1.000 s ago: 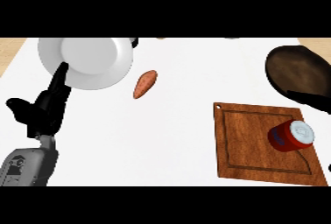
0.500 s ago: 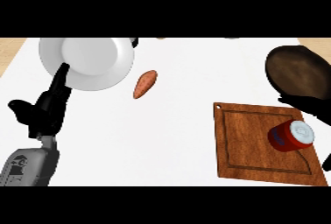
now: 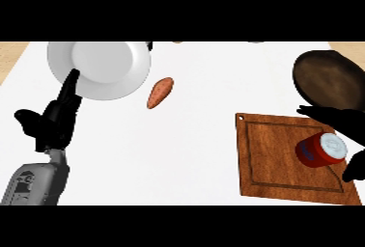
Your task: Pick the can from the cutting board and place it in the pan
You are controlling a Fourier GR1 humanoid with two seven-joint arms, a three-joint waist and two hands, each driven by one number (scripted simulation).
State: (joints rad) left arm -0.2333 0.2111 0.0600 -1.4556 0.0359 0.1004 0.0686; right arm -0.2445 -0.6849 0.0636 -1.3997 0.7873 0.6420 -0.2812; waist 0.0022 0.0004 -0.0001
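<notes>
A red can [image 3: 321, 150] with a white top stands upright on the right part of the wooden cutting board [image 3: 271, 154]. The dark round pan [image 3: 329, 79] sits just beyond the board, at the right edge. My right hand [image 3: 343, 121] comes in from the right edge and is open. Its fingers reach over the far side of the can and its thumb [image 3: 354, 167] shows on the near side, so the can lies between them. My left hand [image 3: 54, 121] rests open at the left, fingers pointing up.
A white plate [image 3: 100, 67] sits at the back left, with the left hand's fingertips overlapping its near edge. An orange sweet potato [image 3: 160, 92] lies to the right of the plate. The counter's tan edge shows at the far left.
My right hand has come in from the right edge, its fingers reaching leftward over the can. The can, board and pan have stayed put; my left hand and the plate have shifted slightly to the right.
</notes>
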